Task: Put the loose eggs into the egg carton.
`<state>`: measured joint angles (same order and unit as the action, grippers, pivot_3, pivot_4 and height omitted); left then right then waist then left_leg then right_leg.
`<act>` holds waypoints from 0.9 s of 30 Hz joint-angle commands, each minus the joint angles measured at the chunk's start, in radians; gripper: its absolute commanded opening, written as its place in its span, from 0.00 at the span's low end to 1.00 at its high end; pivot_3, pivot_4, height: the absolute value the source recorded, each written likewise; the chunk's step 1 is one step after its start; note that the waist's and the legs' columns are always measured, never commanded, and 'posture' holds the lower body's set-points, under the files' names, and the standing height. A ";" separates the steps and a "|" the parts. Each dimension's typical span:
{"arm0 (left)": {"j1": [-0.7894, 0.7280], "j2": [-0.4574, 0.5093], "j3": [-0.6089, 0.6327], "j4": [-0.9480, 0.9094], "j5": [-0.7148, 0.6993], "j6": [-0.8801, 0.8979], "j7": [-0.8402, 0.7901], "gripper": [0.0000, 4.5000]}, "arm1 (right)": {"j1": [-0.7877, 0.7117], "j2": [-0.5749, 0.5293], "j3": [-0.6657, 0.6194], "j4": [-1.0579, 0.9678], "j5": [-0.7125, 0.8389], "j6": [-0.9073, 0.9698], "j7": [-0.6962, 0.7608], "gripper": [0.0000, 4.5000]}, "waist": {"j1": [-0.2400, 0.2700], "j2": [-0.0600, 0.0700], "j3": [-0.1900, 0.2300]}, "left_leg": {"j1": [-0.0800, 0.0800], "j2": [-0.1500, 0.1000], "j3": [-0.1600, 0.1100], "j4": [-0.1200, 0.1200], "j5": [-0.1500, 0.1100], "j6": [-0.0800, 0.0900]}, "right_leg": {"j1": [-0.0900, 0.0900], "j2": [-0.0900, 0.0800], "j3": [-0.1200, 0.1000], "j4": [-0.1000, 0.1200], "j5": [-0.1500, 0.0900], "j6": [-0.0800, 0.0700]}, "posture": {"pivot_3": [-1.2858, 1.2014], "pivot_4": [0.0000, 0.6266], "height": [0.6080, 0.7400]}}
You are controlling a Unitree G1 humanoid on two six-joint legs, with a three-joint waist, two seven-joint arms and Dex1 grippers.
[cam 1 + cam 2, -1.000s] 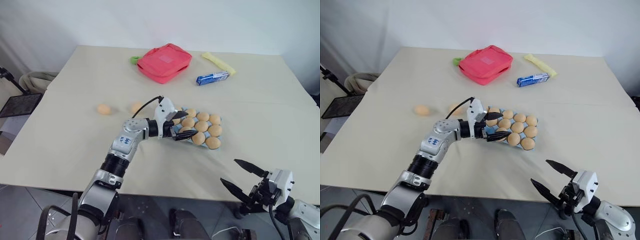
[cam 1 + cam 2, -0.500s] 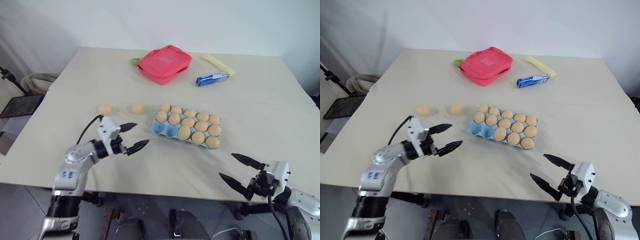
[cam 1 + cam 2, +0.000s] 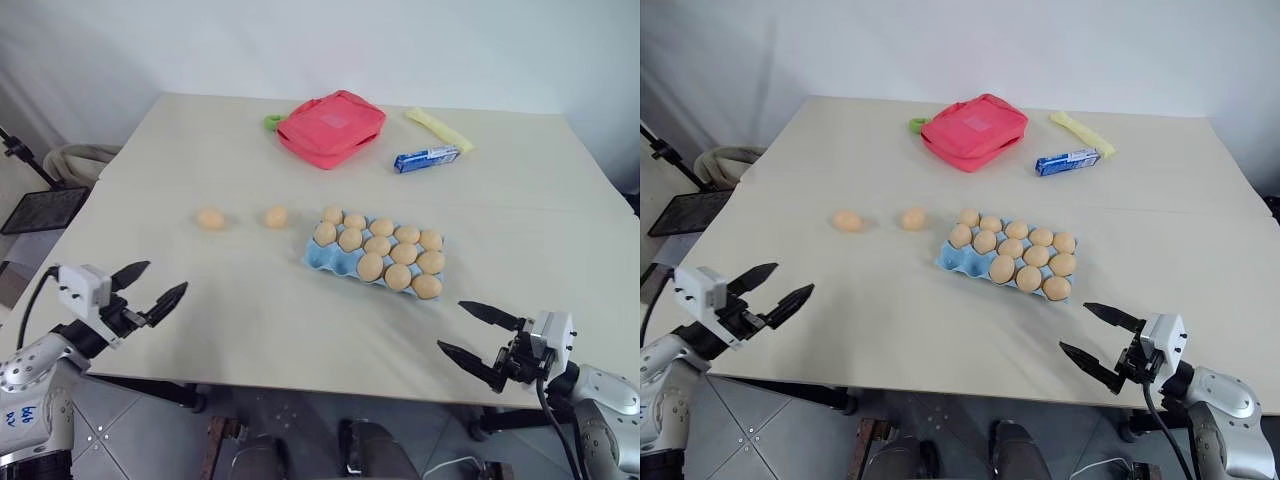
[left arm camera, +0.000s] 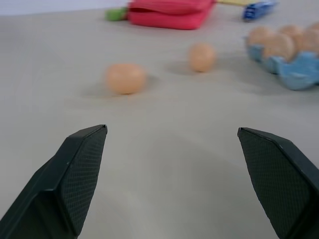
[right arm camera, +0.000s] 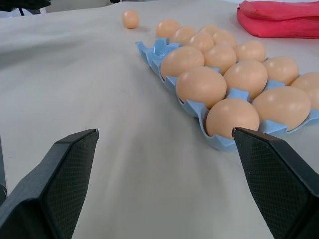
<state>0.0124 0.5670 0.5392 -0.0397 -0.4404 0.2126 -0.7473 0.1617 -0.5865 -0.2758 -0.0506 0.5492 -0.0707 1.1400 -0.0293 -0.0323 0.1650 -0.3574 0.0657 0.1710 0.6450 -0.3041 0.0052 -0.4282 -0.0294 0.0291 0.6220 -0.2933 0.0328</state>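
Two loose eggs (image 3: pixel 209 218) (image 3: pixel 276 215) lie side by side on the table, left of the egg carton (image 3: pixel 320 258). The carton is light blue, and several tan eggs fill most of its cups. My left gripper (image 3: pixel 167 275) hovers open and empty at the table's near-left edge, well short of the eggs. From the left wrist, both loose eggs (image 4: pixel 126 78) (image 4: pixel 202 56) lie ahead of its fingers. My right gripper (image 3: pixel 449 325) is open and empty at the near-right edge, pointing at the carton (image 5: pixel 219 142).
A red pouch (image 3: pixel 330 125) lies at the back of the table with a green item (image 3: pixel 271 122) at its left. A blue-and-white packet (image 3: pixel 426 157) and a yellow packet (image 3: pixel 437 127) lie to its right. A black stand (image 3: pixel 30 205) is off the table's left side.
My left arm has swung away from the carton to the left and back to the table's near-left edge, still open and empty. The right gripper has barely moved.
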 commanded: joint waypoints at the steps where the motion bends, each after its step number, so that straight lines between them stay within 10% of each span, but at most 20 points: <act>1: 0.005 0.016 0.026 -0.025 -0.021 -0.012 0.021 0.99 | -0.013 -0.021 -0.011 -0.005 0.003 0.001 0.008 1.00 | 0.000 0.000 0.000 | 0.000 0.000 0.000 0.000 0.000 0.000 | 0.000 0.000 0.000 0.000 0.000 0.000 | 0.52 0.24 1.00; 27: -0.775 0.004 -0.279 0.969 0.249 -0.395 0.086 0.99 | -0.020 -0.011 -0.013 -0.049 -0.015 0.035 -0.035 1.00 | 0.001 -0.001 -0.001 | -0.003 0.002 0.005 0.000 0.001 -0.003 | -0.006 0.005 0.000 0.000 0.007 0.018 | 0.52 0.24 1.00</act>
<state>-0.7325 0.5625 0.2569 0.8973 -0.2053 -0.1483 -0.6728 0.1253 -0.5902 -0.2605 -0.0564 0.5271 -0.0238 1.1125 -0.0280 -0.0334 0.1644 -0.3606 0.0680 0.1757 0.6455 -0.3033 0.0026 -0.4337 -0.0245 0.0286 0.6218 -0.2858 0.0508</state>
